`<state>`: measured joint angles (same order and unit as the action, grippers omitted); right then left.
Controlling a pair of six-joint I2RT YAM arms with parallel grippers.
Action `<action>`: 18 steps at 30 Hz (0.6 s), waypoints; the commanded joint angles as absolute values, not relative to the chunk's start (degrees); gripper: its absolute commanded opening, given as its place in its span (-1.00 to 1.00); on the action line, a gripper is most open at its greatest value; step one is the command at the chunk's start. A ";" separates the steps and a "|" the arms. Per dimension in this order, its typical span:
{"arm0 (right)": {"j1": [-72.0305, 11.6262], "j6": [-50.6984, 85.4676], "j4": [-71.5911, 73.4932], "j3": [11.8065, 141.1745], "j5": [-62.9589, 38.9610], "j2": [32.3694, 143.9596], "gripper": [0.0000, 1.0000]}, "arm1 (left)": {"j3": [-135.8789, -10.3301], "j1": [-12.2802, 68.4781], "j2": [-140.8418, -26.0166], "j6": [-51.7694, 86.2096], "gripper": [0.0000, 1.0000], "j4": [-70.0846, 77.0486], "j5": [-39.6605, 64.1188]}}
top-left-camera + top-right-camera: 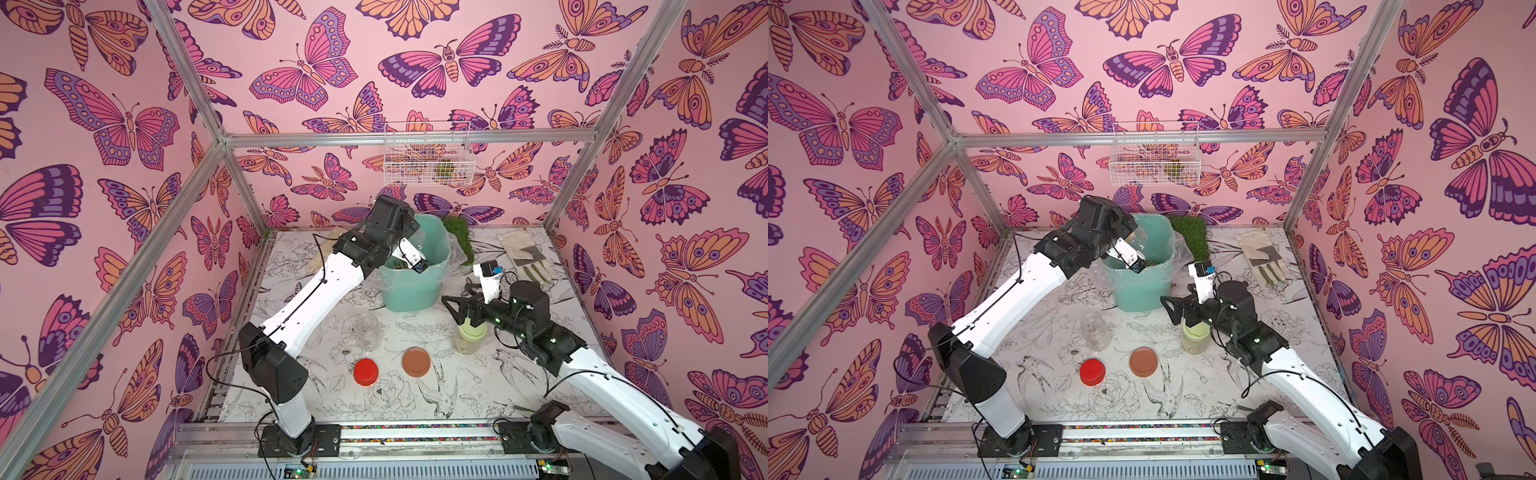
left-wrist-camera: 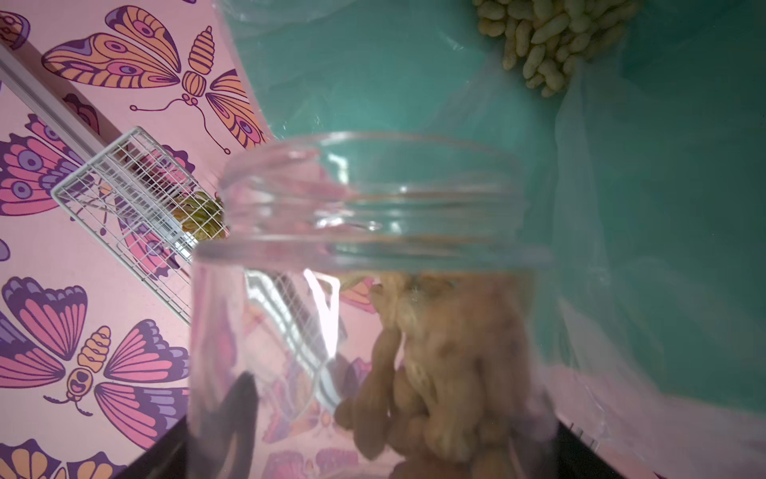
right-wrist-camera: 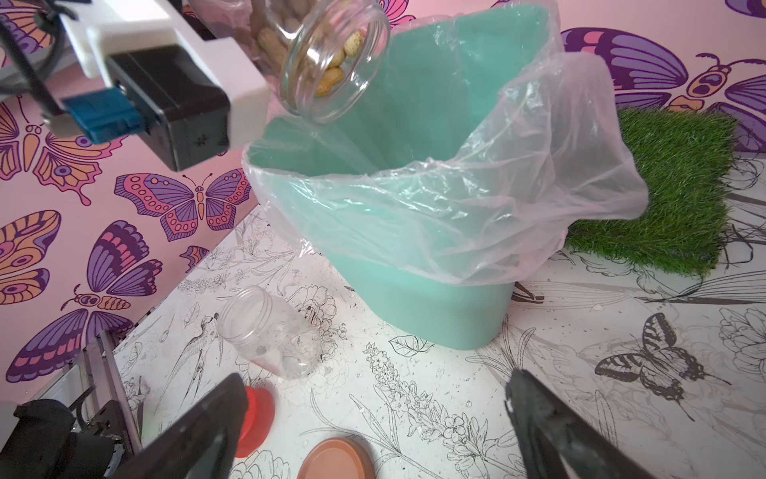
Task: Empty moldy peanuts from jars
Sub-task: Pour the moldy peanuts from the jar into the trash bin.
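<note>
The left fingers point(image 2: 163, 456) are closed around the body of a clear, lidless tipped jar point(image 3: 335, 54), held at a slant with its mouth over the left side of the teal bin point(image 1: 411, 291). Inside this jar a clump of tan peanuts point(image 2: 435, 373) sits against the lower wall, reaching toward the neck, and a few show at the mouth in the right wrist view. A heap of paler, greenish peanuts point(image 2: 555, 37) already lies at the bottom of the bin, on the thin clear liner bag point(image 3: 518, 174) that spills over its rim. The right fingers point(image 3: 199, 431) are spread wide with nothing between them, and they hang well above the green-lidded jar point(image 1: 471, 336), which stands upright on the bench point(image 1: 457, 395) with peanuts inside. Left of that jar, in front of the bin, a second lidless jar point(image 1: 368, 330) stands nearly empty. Nearer the front edge, the red lid point(image 1: 366, 371) and the brown lid point(image 1: 416, 362) lie side by side, apart from each other. Behind the bin a patch of green turf point(image 1: 459, 241) leans at the back wall, a pale work glove point(image 1: 523, 257) lies to its right, and a white wire basket point(image 1: 428, 153) hangs on the wall above.
</note>
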<state>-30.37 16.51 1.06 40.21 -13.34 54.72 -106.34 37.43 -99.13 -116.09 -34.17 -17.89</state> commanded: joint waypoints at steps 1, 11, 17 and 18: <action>-29.88 16.57 2.68 39.42 -13.10 54.10 0.98 | -104.76 37.62 -98.17 -118.59 -1.00 -29.76 -17.60; -29.53 16.08 2.44 39.55 -13.44 54.25 0.98 | -107.64 37.73 -98.13 -118.17 -1.00 -24.81 -19.14; -29.53 16.70 3.54 39.28 -13.75 54.67 0.98 | -102.71 36.94 -96.98 -117.06 -1.00 -28.44 -17.62; -29.55 16.69 3.39 39.47 -13.88 54.67 0.98 | -101.43 36.83 -96.86 -116.66 -1.00 -28.78 -17.96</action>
<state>-29.98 16.49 2.15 39.51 -13.39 54.74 -104.25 37.41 -98.76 -117.62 -29.45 -17.78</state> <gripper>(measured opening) 0.991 0.872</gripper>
